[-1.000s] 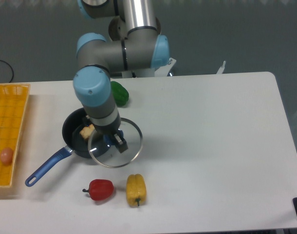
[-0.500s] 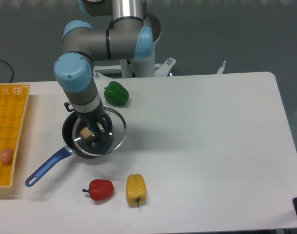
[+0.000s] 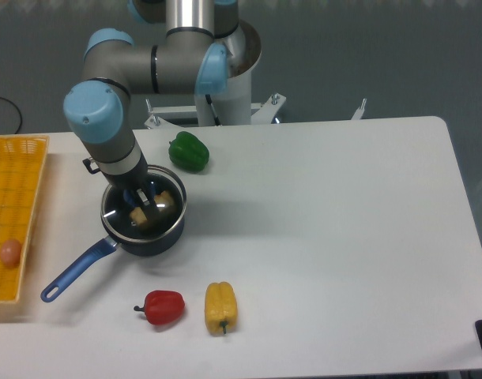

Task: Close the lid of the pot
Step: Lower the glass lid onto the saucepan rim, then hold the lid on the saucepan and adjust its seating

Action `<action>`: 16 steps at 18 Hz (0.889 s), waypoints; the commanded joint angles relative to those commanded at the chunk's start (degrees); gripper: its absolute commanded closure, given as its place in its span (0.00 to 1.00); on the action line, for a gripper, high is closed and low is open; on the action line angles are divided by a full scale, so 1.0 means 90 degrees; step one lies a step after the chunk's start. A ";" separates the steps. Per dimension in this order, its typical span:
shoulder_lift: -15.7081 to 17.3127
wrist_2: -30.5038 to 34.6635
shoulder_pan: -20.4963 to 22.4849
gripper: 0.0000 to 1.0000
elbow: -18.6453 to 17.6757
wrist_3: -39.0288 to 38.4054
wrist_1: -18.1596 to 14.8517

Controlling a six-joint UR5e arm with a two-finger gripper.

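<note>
The black pot (image 3: pixel 150 237) with its long blue handle (image 3: pixel 73 272) sits at the left of the white table. The glass lid (image 3: pixel 168 207) now lies over the pot, its rim about matching the pot's rim. My gripper (image 3: pixel 142 197) reaches down from above onto the lid's centre and is shut on the blue knob, which the fingers mostly hide. A small tan item (image 3: pixel 138 215) shows through the glass inside the pot.
A green pepper (image 3: pixel 188 151) lies just behind the pot. A red pepper (image 3: pixel 163 306) and a yellow pepper (image 3: pixel 220 307) lie in front. A yellow basket (image 3: pixel 16 197) with a pinkish item (image 3: pixel 10 252) stands at the left edge.
My gripper has carried the lid left and back, from beside the pot's right front to over the pot, where it now covers the opening.
</note>
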 joint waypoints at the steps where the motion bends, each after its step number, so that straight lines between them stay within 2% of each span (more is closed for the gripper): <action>1: 0.0000 0.0000 -0.0010 0.38 -0.0020 0.0000 0.0039; 5: 0.0000 0.0000 -0.0019 0.38 -0.0156 0.0000 0.0196; 16: -0.0019 -0.0020 -0.0068 0.39 -0.0166 0.0000 0.0342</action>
